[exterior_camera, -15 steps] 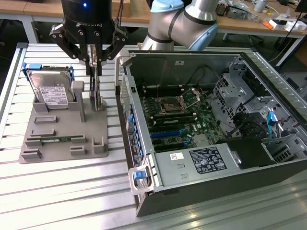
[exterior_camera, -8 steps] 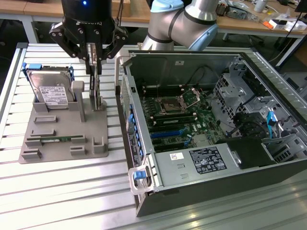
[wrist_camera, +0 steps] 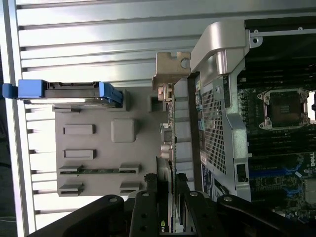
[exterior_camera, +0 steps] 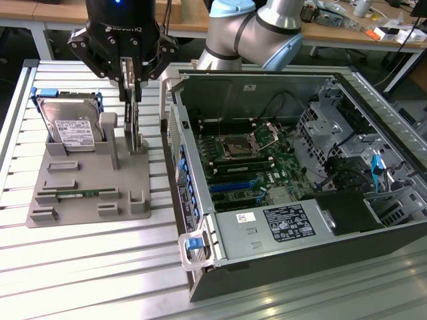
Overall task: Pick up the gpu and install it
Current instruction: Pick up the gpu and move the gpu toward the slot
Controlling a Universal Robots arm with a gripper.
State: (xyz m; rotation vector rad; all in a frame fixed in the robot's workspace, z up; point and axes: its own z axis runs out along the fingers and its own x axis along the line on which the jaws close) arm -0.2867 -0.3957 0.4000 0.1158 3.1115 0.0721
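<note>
I see the gripper (exterior_camera: 131,97) pinched narrow on the top edge of the gpu (exterior_camera: 136,130), which stands on edge in the grey holder (exterior_camera: 87,193) on the exterior view's left, just beside the open case (exterior_camera: 267,233), probably kept upright so the fingers can straddle it.

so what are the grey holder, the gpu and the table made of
The holder looks like matte grey plastic, maybe printed: dull, even colour, blocky forms. The gpu seems a circuit board with a bare metal bracket, seen edge-on. The table is likely brushed aluminium: silver slats with soft glare.
</note>
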